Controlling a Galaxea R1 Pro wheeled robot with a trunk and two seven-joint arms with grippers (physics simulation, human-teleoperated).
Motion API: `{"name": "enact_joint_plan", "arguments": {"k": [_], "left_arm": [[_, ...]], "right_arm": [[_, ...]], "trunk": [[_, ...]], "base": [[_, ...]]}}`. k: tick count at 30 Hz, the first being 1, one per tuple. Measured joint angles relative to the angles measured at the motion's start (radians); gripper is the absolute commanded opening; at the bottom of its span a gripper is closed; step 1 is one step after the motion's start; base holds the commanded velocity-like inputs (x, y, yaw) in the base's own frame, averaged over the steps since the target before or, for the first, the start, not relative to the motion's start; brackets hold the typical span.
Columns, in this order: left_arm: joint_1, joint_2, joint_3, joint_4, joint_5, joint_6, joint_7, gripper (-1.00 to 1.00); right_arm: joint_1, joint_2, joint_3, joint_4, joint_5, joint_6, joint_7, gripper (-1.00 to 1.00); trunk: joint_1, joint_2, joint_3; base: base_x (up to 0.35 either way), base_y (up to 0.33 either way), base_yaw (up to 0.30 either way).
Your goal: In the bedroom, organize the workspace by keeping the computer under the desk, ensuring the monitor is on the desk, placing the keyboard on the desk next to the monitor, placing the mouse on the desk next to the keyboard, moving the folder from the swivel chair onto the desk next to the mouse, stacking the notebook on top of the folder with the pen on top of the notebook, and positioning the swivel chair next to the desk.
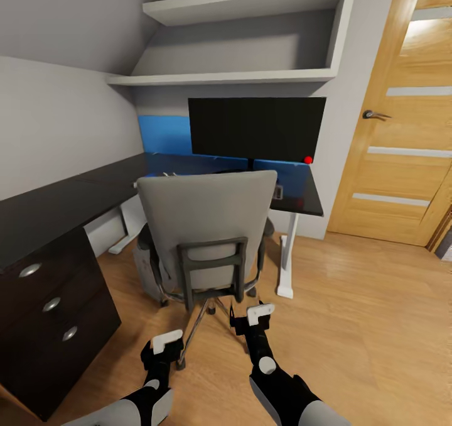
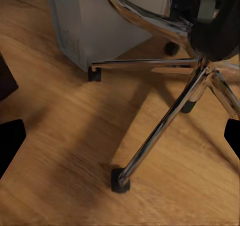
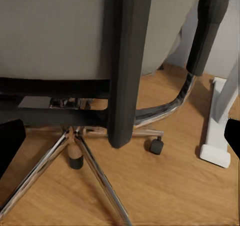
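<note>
We face the swivel chair (image 1: pixel 207 225) at the bench (image 1: pixel 56 206), both pincers apart and empty, probably reaching for its hidden folder next.

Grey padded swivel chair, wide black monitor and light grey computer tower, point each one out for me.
Grey padded swivel chair (image 1: pixel 207 215): head view, middle of its backrest.
Wide black monitor (image 1: pixel 256 128): head view, centre of the screen.
Light grey computer tower (image 2: pixel 97 28): left wrist view, on its side panel.
</note>
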State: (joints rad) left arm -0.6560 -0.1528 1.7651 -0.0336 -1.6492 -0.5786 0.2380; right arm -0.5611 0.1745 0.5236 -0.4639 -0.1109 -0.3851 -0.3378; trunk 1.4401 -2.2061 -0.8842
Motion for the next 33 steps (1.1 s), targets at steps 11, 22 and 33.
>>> {"name": "enact_joint_plan", "arguments": {"k": [11, 22, 33], "left_arm": [[0.000, 0.000, 0.000, 0.000, -0.001, 0.000, 0.000, 1.00], [0.000, 0.008, 0.001, -0.003, -0.004, 0.001, -0.002, 1.00], [0.023, 0.049, 0.001, -0.008, -0.004, 0.009, -0.001, 1.00]], "right_arm": [[0.001, 0.000, 0.000, 0.000, 0.000, 0.000, 0.000, 1.00], [0.000, 0.000, -0.001, 0.011, 0.001, 0.000, 0.001, 1.00], [0.000, 0.000, -0.006, 0.132, -0.006, -0.001, -0.003, 1.00]], "trunk": [[0.000, 0.000, 0.000], [0.000, 0.000, 0.000], [0.000, 0.000, 0.000]], "base": [[-0.323, -0.013, 0.000], [-0.295, -0.153, 0.000], [-0.163, -0.128, 0.000]]}}
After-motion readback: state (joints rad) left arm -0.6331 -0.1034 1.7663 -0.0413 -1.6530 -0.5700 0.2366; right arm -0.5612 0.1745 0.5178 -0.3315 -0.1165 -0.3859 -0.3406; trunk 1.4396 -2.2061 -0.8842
